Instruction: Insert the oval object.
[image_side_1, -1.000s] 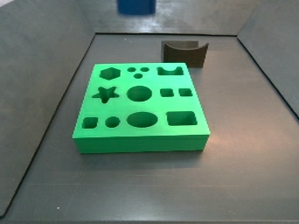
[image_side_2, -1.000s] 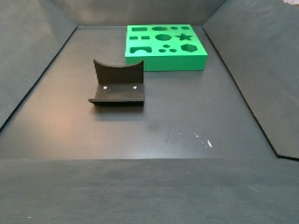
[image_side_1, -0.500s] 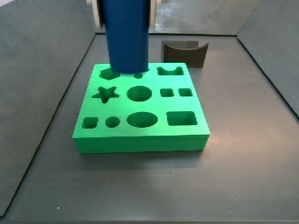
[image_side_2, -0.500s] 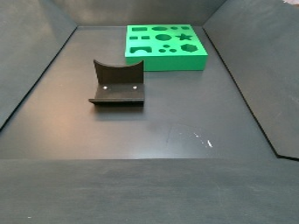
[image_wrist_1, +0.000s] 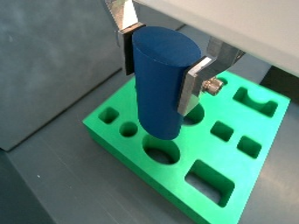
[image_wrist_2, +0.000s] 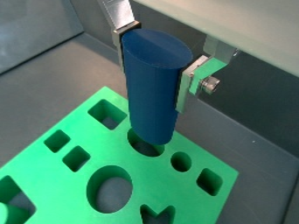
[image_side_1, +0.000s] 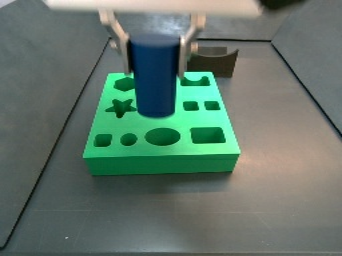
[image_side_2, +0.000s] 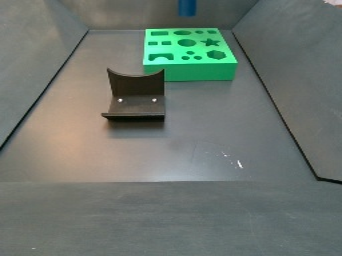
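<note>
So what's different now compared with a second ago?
The gripper has come down into a side view over the green block, carrying the oval object clamped upright between its fingers; its lower end now hangs just above the holes. The block and the fixture have not moved.

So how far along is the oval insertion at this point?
Done: the gripper is shut on the peg, upright over the green block. In hand: the peg's lower end hangs over the holes in both wrist views; whether it has entered one, I cannot tell. Left: seating it in the oval hole and releasing.
</note>
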